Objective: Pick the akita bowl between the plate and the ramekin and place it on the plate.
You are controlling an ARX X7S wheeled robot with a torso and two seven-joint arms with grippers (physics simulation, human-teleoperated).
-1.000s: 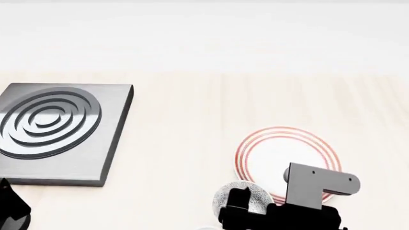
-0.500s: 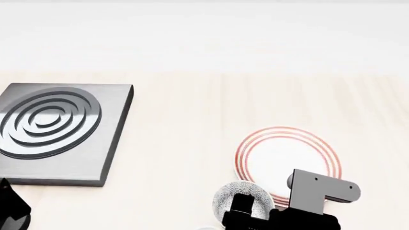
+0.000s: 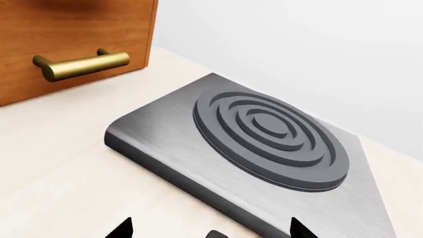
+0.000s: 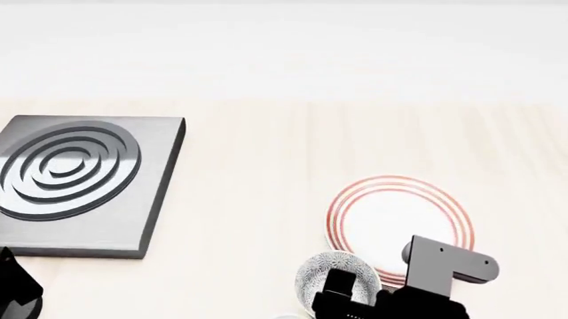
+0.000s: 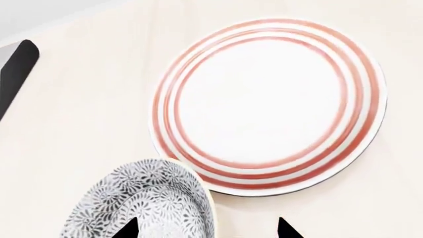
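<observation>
- Pale wooden countertop (image 4: 257, 173) runs across the whole scene, meeting a plain white wall at the back.
- On the robot's left sits a dark grey metal slab (image 4: 84, 183) with raised concentric rings, like a stove burner; the left wrist camera shows it close up, with a brown wooden drawer front (image 3: 73, 44) and its brass handle (image 3: 82, 64) beyond it.
- The plate (image 4: 395, 222) lies flat on the right half of the counter — white, with thin red rings round its rim, and nothing on it.
- The akita bowl (image 4: 330, 276) stands just beside the plate's near-left edge, so close that from the head camera their rims seem to meet; the right wrist camera shows its speckled wall (image 5: 148, 201) overlapping the plate's rim in the picture, though I cannot tell whether they truly touch.
- The bowl rests on the counter, not on the plate.
- The right gripper (image 5: 206, 229) hangs over the bowl's plate-side rim; its two black fingertips (image 5: 284, 229) show well apart, one over the bowl and the other over bare counter near the plate — spread wide and gripping nothing.
- From the head camera the right arm's grey bracket (image 4: 443, 266) covers the plate's near edge.
- The left gripper (image 3: 208, 230) hovers near the slab's corner, its dark tips spread apart and empty.
</observation>
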